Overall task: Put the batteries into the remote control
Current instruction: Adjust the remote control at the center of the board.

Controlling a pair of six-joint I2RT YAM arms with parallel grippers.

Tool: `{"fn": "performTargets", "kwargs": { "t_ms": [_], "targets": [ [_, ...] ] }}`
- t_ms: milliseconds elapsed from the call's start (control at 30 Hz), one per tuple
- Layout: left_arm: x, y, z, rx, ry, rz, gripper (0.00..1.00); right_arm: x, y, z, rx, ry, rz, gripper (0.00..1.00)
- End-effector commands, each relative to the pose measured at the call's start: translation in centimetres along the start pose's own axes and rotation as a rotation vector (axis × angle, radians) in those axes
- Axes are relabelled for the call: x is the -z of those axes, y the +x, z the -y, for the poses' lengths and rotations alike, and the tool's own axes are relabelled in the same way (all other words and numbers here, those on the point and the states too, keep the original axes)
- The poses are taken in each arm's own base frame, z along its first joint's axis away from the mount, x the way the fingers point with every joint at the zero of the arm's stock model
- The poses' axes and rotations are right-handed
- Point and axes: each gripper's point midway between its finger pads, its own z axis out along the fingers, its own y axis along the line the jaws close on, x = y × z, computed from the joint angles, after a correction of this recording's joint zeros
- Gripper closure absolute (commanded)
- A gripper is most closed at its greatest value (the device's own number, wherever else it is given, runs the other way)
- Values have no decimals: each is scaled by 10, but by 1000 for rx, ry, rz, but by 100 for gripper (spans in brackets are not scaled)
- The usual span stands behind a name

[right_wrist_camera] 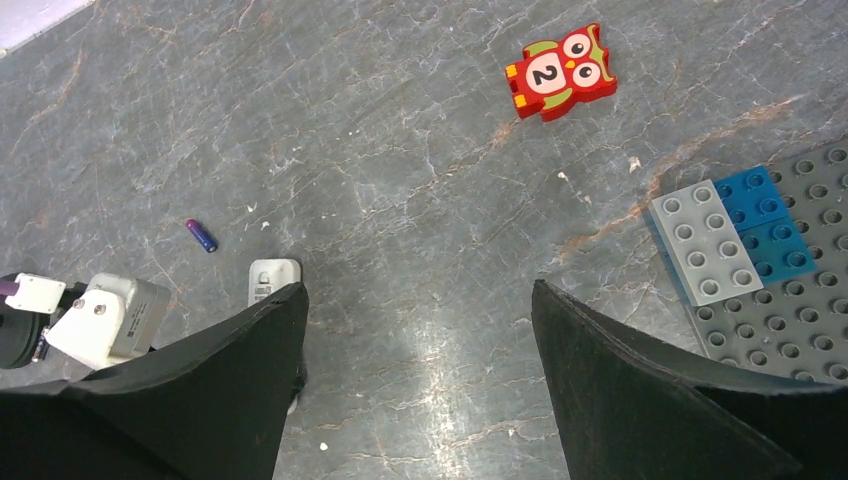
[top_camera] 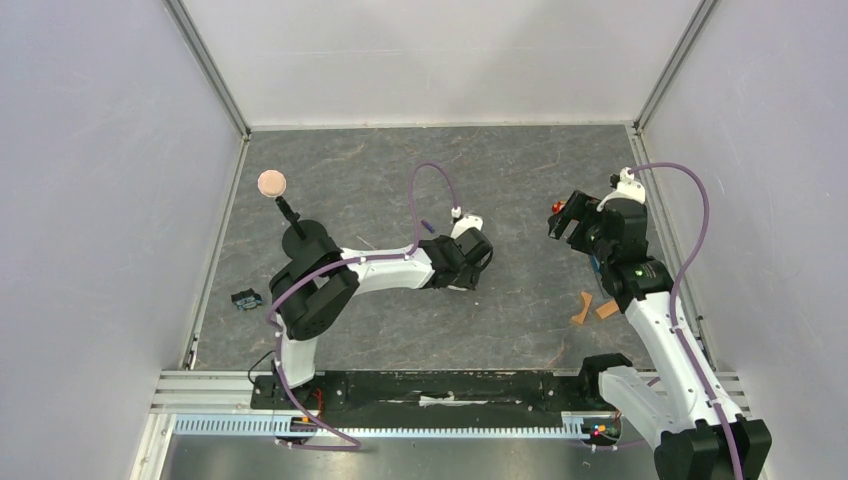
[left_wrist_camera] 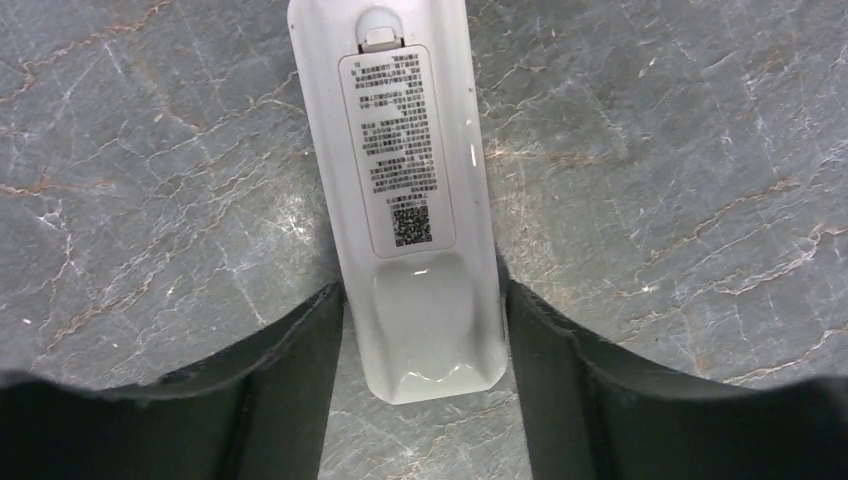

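- Grey, veined table point(top_camera: 520, 170) seen from above: the left gripper point(top_camera: 465, 262) sits low over the middle. The right gripper point(top_camera: 563, 222) is held above the right side, well apart from it.
- Same view: one battery point(top_camera: 427, 227), a tiny purple-blue cylinder, lies on the table just beyond the left gripper and apart from it.
- Also from above: a pink disc point(top_camera: 272, 183) on a black stand is at the far left. A small dark blue box point(top_camera: 246, 299) lies near the left edge. Two tan wooden pieces point(top_camera: 592, 308) lie beside the right arm.
- Left wrist camera: the remote control point(left_wrist_camera: 415, 180) lies flat on the table, back up, its printed label and square code showing. Its near end sits between the two black fingers point(left_wrist_camera: 290, 390).
- Both fingers stand close against the remote's long sides. Whether they press it or only flank it cannot be told.
- Right wrist camera: the right gripper's fingers point(right_wrist_camera: 240, 400) stand wide apart with bare table between them, holding nothing.
- Same view: the battery lies on its side at the left, near the remote's far end but not touching it. The right gripper's own left finger covers most of the rest of the remote.
- A red owl block point(right_wrist_camera: 560, 73) marked 2 lies farther off. At the right, a grey studded plate point(right_wrist_camera: 800, 330) carries a light grey brick point(right_wrist_camera: 708, 245) and blue bricks point(right_wrist_camera: 768, 215) side by side.
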Motion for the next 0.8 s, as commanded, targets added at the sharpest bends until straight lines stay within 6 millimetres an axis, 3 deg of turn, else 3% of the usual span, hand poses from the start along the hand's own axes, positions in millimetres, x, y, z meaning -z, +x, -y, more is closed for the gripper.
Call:
{"fn": "performTargets", "kwargs": {
  "t_ms": [0, 100, 233, 367, 767],
  "targets": [
    [-7, -11, 5, 0, -1, 37, 39, 1, 0, -4, -11, -26, 8, 15],
    [-7, -11, 10, -70, 40, 35, 56, 0, 3, -5, -16, -34, -2, 15],
    [4, -7, 31, -286, 234, 44, 63, -1, 9, -6, -24, -42, -22, 15],
    [24, 20, 53, -543, 497, 6, 66, -5, 27, -6, -31, -63, -80, 17],
    [29, 48, 30, -917, 567, -26, 67, -10, 126, -11, -15, -217, -394, 23]
  ]
}}
